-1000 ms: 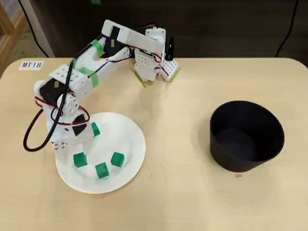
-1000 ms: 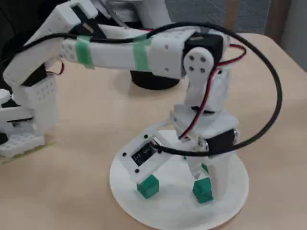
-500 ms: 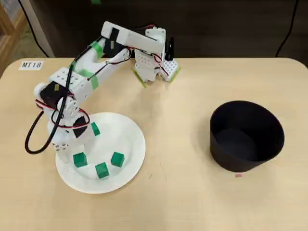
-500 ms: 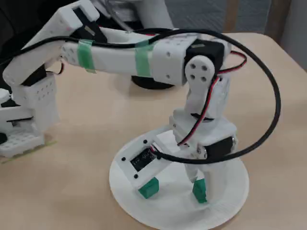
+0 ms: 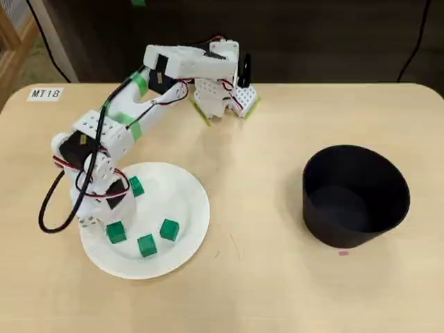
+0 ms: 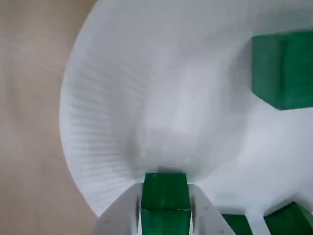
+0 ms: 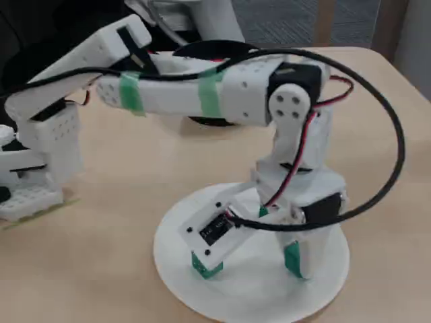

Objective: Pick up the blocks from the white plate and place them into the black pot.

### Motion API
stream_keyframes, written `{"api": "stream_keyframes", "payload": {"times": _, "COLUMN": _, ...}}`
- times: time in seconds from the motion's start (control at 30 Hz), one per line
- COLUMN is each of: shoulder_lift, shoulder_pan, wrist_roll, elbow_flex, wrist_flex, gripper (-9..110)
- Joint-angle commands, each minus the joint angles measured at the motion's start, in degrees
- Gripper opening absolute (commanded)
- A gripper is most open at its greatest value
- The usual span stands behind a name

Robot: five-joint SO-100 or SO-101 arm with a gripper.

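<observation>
Pincer point(image 6: 165, 215) clenched on a green block point(image 6: 165, 196), its white fingers point(image 6: 122, 215) pressed to either side in the wrist view, over the white plate point(image 6: 112, 122). Three more blocks point(image 5: 168, 229) lie on that plate in the overhead view. Well apart across the desk point(image 5: 250, 277), to the right, stands the black pot point(image 5: 355, 195).
</observation>
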Motion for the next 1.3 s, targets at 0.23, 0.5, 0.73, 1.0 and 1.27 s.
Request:
{"api": "stream_keyframes", "payload": {"times": 0.23, "shoulder_lift": -0.70, "shoulder_pan": -5.01, "wrist_roll": -14.41, "elbow_flex": -33.57, "wrist_flex": -0.09, "gripper": -2}}
{"api": "stream_keyframes", "payload": {"times": 0.5, "shoulder_lift": 9.23, "shoulder_pan": -27.33, "wrist_roll": -47.29, "elbow_flex": -37.18, "wrist_flex": 0.35, "gripper": -2}}
{"api": "stream_keyframes", "payload": {"times": 0.73, "shoulder_lift": 15.82, "shoulder_pan": -41.92, "wrist_roll": -50.36, "elbow_flex": -29.53, "wrist_flex": 0.53, "gripper": -2}}
{"api": "stream_keyframes", "payload": {"times": 1.0, "shoulder_lift": 32.52, "shoulder_pan": -42.01, "wrist_roll": -46.76, "elbow_flex": -3.69, "wrist_flex": 0.44, "gripper": -2}}
{"api": "stream_keyframes", "payload": {"times": 1.27, "shoulder_lift": 48.52, "shoulder_pan": -55.28, "wrist_roll": -47.99, "elbow_flex": 17.84, "wrist_flex": -2.46, "gripper": -2}}
